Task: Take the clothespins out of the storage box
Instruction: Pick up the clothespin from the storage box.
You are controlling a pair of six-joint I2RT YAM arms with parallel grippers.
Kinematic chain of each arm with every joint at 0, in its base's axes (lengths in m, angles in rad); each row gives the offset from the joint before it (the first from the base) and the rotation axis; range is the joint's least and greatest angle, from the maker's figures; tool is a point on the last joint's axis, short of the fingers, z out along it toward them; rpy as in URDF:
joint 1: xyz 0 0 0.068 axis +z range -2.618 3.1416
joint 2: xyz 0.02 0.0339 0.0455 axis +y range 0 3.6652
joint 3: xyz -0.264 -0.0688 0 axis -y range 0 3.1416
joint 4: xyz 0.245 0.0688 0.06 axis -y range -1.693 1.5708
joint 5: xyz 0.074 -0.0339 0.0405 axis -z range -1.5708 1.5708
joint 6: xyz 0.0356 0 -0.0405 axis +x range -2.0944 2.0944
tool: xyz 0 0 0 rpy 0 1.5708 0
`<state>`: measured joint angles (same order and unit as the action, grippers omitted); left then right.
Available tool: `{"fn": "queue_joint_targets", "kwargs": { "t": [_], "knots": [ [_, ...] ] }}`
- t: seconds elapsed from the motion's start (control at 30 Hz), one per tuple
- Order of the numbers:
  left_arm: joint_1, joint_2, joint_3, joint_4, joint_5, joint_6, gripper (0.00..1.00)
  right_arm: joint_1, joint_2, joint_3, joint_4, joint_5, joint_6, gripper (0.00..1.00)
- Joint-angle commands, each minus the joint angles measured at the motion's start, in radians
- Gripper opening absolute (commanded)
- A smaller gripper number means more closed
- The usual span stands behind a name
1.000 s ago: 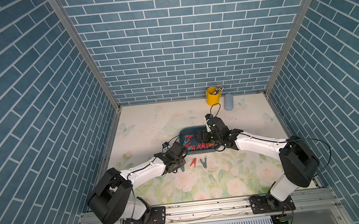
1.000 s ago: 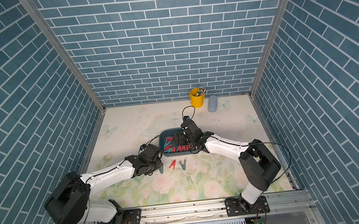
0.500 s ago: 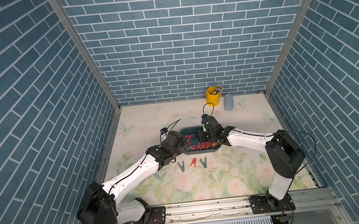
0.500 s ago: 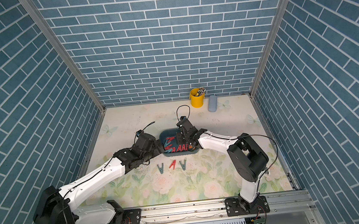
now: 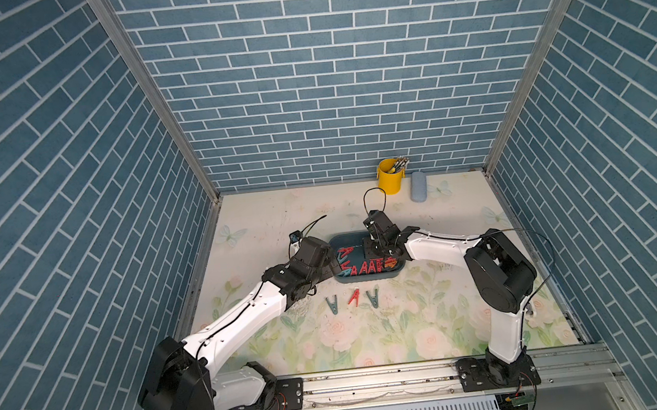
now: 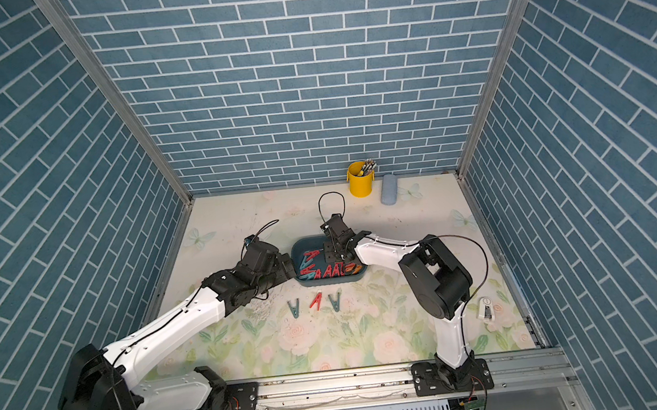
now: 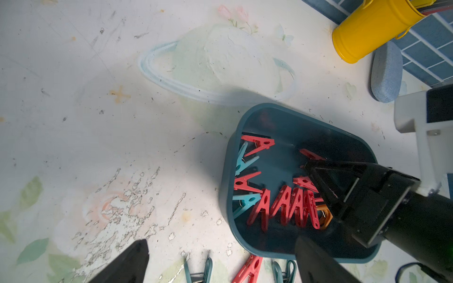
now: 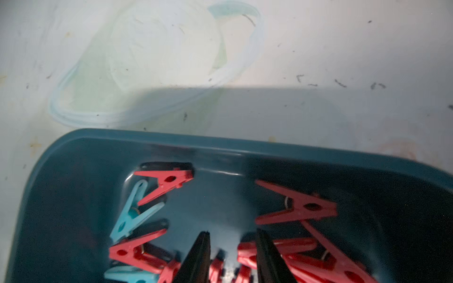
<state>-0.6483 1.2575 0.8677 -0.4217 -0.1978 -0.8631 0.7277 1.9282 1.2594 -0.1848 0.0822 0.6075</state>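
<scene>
The dark teal storage box (image 5: 367,279) (image 6: 326,282) sits mid-table with several clothespins inside, mostly red ones (image 7: 289,208) (image 8: 301,208), a few light teal (image 8: 132,215) and one orange (image 7: 323,215). Three clothespins lie on the mat in front of it: teal (image 5: 333,304), red (image 5: 354,297), teal (image 5: 373,297). My left gripper (image 7: 220,241) (image 5: 334,265) hovers wide open and empty at the box's left end. My right gripper (image 8: 232,231) (image 5: 377,256) reaches down inside the box. Its fingers stand narrowly apart astride the red row, and contact is unclear.
A yellow bucket (image 5: 389,175) holding thin tools and a pale blue-grey case (image 5: 418,186) stand at the back wall. Blue brick walls close three sides. A small white object (image 6: 484,308) lies near the right arm's base.
My left gripper let go of a teal clothespin on the mat, opened wide and moved up to the box's left end. The right gripper's jaws narrowed inside the box.
</scene>
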Motion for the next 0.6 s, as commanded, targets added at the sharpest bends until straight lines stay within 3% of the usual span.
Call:
{"fn": "queue_joint_targets", "kwargs": {
  "t": [0.0,0.37,0.57],
  "knots": [
    [0.015,-0.007,0.016,-0.007,-0.003,0.028,1.0,-0.015,0.04,0.03,-0.04,0.021,0.045,0.35],
    [0.036,0.011,0.016,0.007,0.017,0.044,1.0,-0.034,0.082,0.044,-0.054,0.019,0.095,0.37],
    [0.039,0.01,0.01,0.011,0.024,0.047,1.0,-0.038,0.097,0.056,-0.047,0.008,0.124,0.44]
  ]
}}
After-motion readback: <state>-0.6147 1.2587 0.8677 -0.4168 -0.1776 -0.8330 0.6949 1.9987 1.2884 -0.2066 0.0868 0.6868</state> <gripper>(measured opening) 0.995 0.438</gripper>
